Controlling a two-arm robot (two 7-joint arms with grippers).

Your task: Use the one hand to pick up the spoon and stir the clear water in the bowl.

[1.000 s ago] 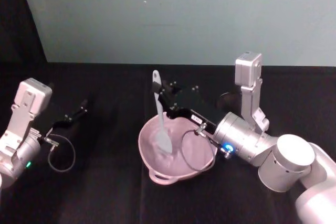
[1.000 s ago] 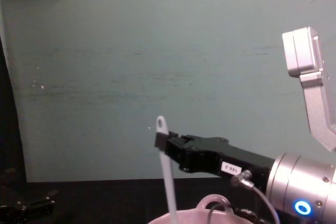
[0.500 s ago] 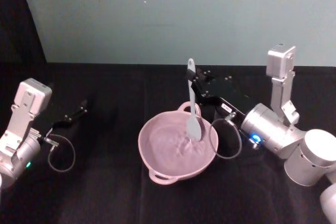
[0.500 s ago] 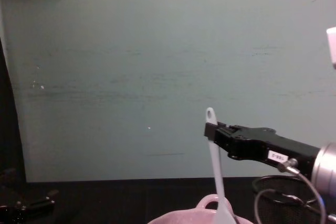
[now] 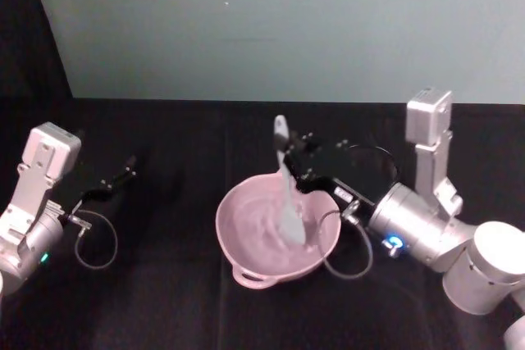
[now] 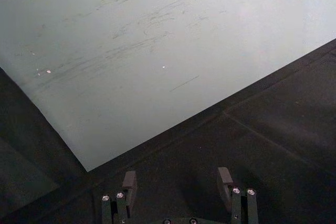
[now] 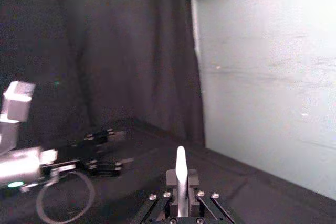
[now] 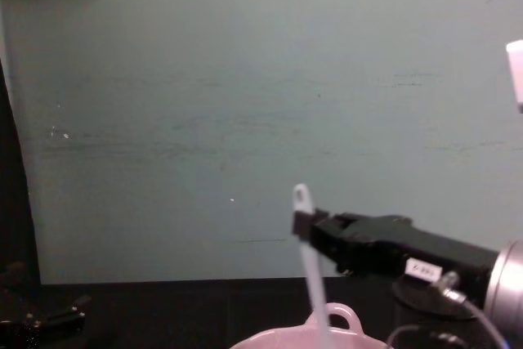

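The pale pink bowl (image 5: pixel 227 217) sits at the middle of the black table, its loop handle (image 8: pixel 343 314) rising at the far rim. The white spoon (image 5: pixel 286 194) stands nearly upright in it, head down in the water, holed tip on top (image 8: pixel 301 196). My right gripper (image 5: pixel 290 156) reaches in from the right and is shut on the upper handle, as the right wrist view confirms (image 7: pixel 180 186) with the spoon (image 7: pixel 181 165) sticking out past the closed jaws. The left gripper (image 5: pixel 123 176) is parked far left, its fingers (image 6: pixel 129 180) apart with nothing between them.
A teal wall closes the back of the table. A black wire-mesh cup (image 8: pixel 421 293) stands behind the right gripper, right of the bowl. The right wrist's cable (image 5: pixel 349 256) loops over the bowl's right rim. Bare black cloth lies between the bowl and the left arm (image 5: pixel 33 202).
The right gripper has carried the spoon from the bowl's left side to its right side, then back toward the middle. The left arm has not moved.
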